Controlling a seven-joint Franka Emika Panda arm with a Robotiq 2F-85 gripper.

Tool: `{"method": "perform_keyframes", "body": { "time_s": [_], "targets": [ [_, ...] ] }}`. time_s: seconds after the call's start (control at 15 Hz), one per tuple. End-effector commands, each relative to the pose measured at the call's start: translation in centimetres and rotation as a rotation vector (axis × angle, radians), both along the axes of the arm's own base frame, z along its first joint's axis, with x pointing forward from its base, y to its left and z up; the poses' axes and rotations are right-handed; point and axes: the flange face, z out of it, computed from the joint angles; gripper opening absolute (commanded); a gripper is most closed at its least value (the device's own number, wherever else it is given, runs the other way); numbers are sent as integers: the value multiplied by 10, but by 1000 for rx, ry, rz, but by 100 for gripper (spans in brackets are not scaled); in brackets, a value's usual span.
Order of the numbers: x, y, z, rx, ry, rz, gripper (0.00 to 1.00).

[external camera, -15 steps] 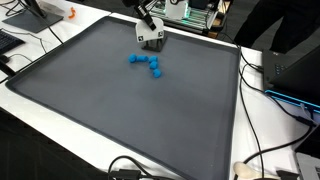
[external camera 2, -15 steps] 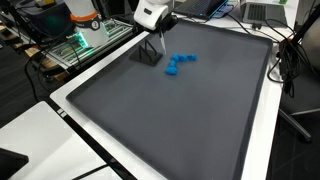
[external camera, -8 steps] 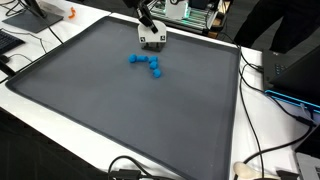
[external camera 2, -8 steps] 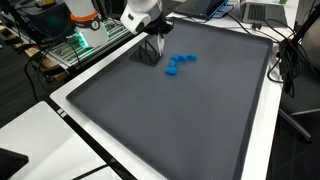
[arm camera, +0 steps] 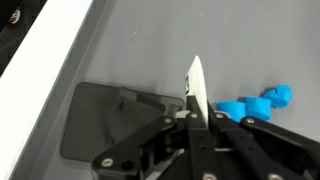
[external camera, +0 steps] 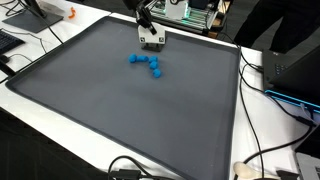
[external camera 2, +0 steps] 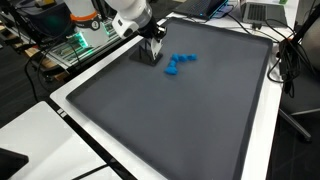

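Jaws pressed together on the gripper (arm camera: pixel 196 112), just beside small chunky blue blocks (arm camera: pixel 257 103).
Hung low over a smooth, matte grey mat (external camera: pixel 120 115) near its far edge, amid a white tabletop (external camera: pixel 275 125) and loose black cables (external camera: pixel 262 150).

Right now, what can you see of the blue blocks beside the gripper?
The blue blocks are a small cluster of bright, plastic-looking pieces with rounded edges in the wrist view. Some touch one another. They lie on the dark grey mat toward the robot's end. The gripper stands close beside them, apparently not touching them.
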Motion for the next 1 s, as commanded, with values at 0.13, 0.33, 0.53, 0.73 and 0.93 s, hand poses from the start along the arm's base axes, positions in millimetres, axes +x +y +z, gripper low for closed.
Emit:
{"method": "perform_keyframes", "body": {
  "time_s": [0.13,0.33,0.53,0.73,0.93],
  "targets": [
    [-18,-10,-8,12,-14,-84,1],
    [-19,-11,-13,19,-14,-114,1],
    [-22,-11,-17,19,-12,-125,1],
    [-22,-11,-18,14,-22,-116,1],
    [-23,-11,-22,4,-26,-104,1]
  ]
}}
